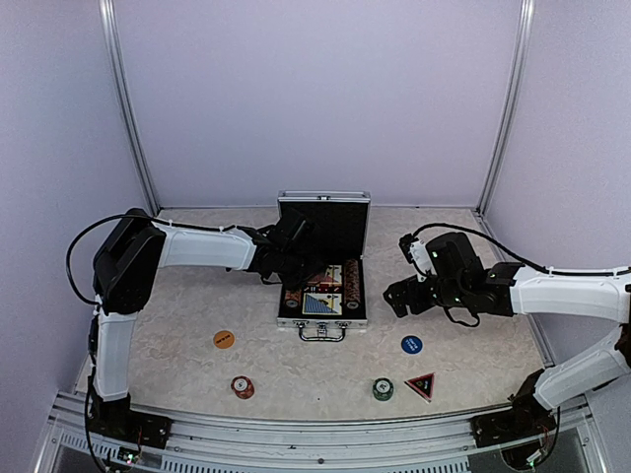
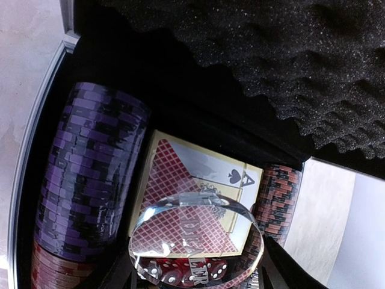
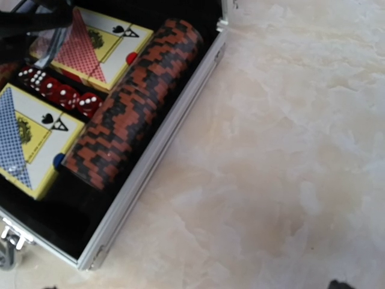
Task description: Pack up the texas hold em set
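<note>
Open silver case (image 1: 323,199), black-lined, sits under my left jaws, which grip a clear disc (image 2: 195,241) over the red deck (image 2: 171,174). Beside it lie purple chips (image 2: 90,180), red-black chips (image 3: 135,108), a blue deck (image 3: 27,141) and red dice (image 3: 60,93). Orange disc (image 1: 224,339), blue disc (image 1: 411,344) and triangle marker (image 1: 421,384) lie well apart from my jaws.

- You've got an "A" above a spade sign on the corner of the red deck (image 2: 198,198).
- The same "A" and spade are on the blue deck (image 3: 36,141).
- The clear disc (image 2: 195,241) carries engraved letters ending in "LER".
- The print on the orange disc (image 1: 224,339) and the blue disc (image 1: 411,344) is too small to read.
</note>
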